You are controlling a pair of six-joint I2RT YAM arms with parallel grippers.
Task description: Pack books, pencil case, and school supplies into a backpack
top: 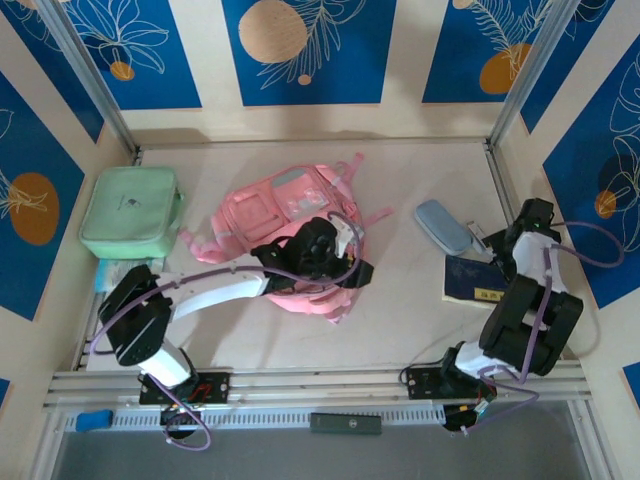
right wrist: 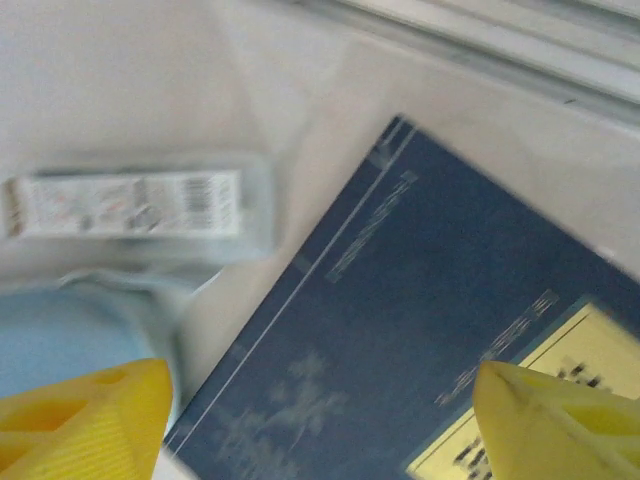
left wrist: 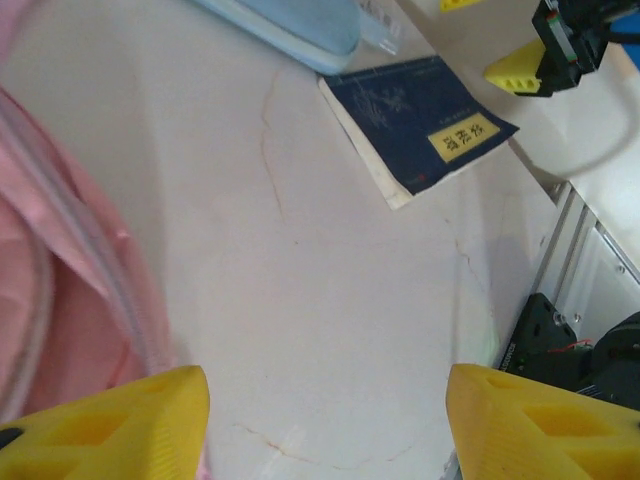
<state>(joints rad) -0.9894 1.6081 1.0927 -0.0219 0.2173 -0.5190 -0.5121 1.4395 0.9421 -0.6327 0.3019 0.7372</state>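
Backpack (top: 290,215): soft pink fabric, pocketed and crumpled, lying mid-bench (top: 400,325); we find its near half hidden under the left arm. Left pincer (left wrist: 325,425): spread, empty, beside the pink flank. Books (top: 478,280): flat navy cover with a yellow label, near the right rail; we cannot tell how many there are. Pencil case (top: 443,227): grey-blue, rounded, just beside them. Right pincer (right wrist: 320,420): spread over the blurred cover. Bare bench lies between backpack and books.

Cream walls (top: 210,60) carry blue panels (top: 340,60) with white leaves and orange discs around a pale tabletop (top: 400,320).
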